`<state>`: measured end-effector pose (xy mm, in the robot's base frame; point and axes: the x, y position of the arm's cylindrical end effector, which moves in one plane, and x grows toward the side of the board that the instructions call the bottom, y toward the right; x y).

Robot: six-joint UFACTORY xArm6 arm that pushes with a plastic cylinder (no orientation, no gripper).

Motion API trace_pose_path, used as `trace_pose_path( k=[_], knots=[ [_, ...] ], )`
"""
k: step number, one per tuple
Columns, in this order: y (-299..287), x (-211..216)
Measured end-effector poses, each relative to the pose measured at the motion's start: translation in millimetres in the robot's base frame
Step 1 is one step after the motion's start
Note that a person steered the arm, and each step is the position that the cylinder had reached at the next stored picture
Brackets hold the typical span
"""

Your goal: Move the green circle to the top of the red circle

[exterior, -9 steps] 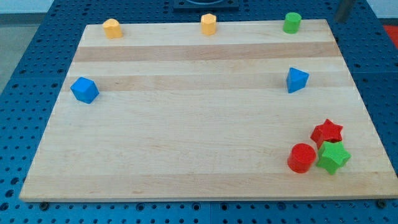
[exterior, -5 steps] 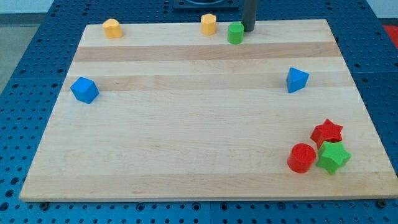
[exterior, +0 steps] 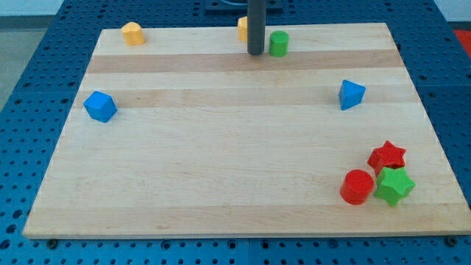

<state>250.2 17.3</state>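
The green circle [exterior: 278, 43] stands near the board's top edge, right of centre. My tip [exterior: 255, 53] is just to its left, close beside it, and the rod rises straight up out of the view. The red circle [exterior: 358, 186] sits at the bottom right, far below the green circle. A green star [exterior: 394, 185] touches the red circle's right side, and a red star [exterior: 387, 156] lies just above them.
A yellow block [exterior: 242, 28] at the top edge is partly hidden behind the rod. Another yellow block [exterior: 132, 33] sits at the top left. A blue block [exterior: 100, 107] is at the left and a blue triangle [exterior: 351, 94] at the right.
The green circle slid from the top right corner leftward to near the top centre. My rod came in from the right, passed the circle, and now stands at its left.
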Motion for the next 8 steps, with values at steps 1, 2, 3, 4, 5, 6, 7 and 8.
trace_pose_path(
  k=[1,2,3,4,5,6,7,8],
  knots=[
    [0,-24],
    [21,-30],
    [45,-22],
    [62,-5],
    [66,-16],
    [89,-31],
    [95,-12],
    [64,36]
  ],
)
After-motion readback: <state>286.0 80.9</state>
